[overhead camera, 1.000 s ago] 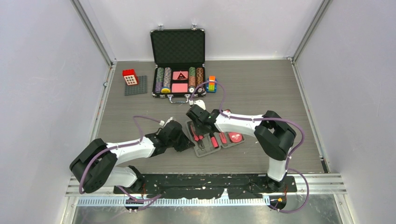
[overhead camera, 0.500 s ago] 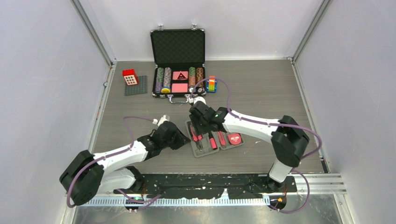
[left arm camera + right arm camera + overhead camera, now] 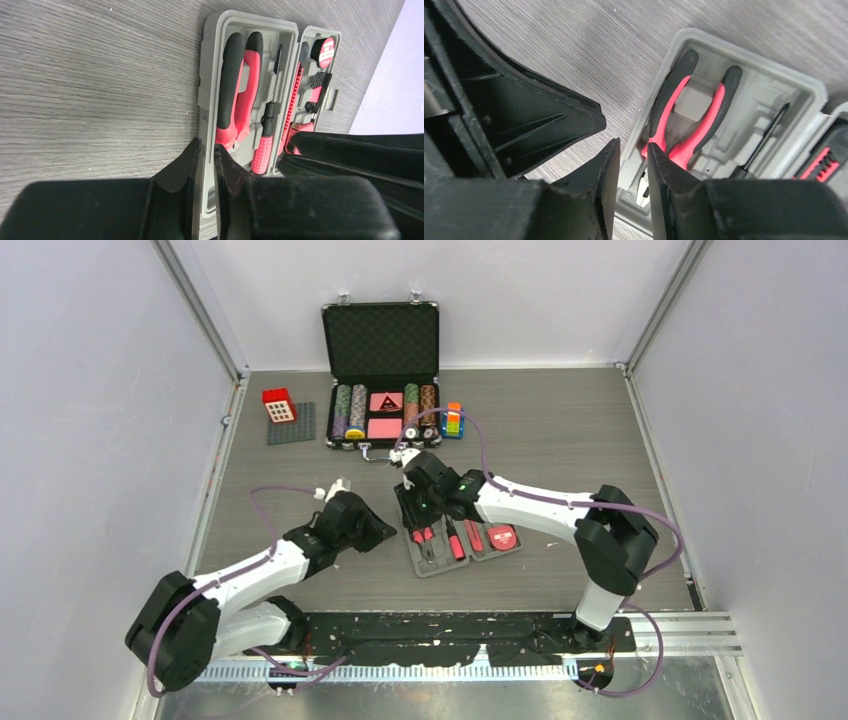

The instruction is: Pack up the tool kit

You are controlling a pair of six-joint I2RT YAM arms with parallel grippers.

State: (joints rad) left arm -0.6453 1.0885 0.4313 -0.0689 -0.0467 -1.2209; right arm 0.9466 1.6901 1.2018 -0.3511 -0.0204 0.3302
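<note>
Overhead, the case (image 3: 432,569) lies open mid-tabletop, tools seated. The right gripper (image 3: 411,508) is over its far-left corner and the left gripper (image 3: 385,532) beside its left edge.

Left wrist: fingers (image 3: 184,176) barely parted, empty.

Right wrist: likewise, above the pliers (image 3: 663,117).

Probably best: catch the rim and fold slowly.

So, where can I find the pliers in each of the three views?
Top external: pliers at the picture-left end of the grey case, mid-table.
Left wrist: pliers upper middle, handles pointing up.
Right wrist: pliers centre, handles pointing up.
Shared landmark: the grey case rim beside them.
</note>
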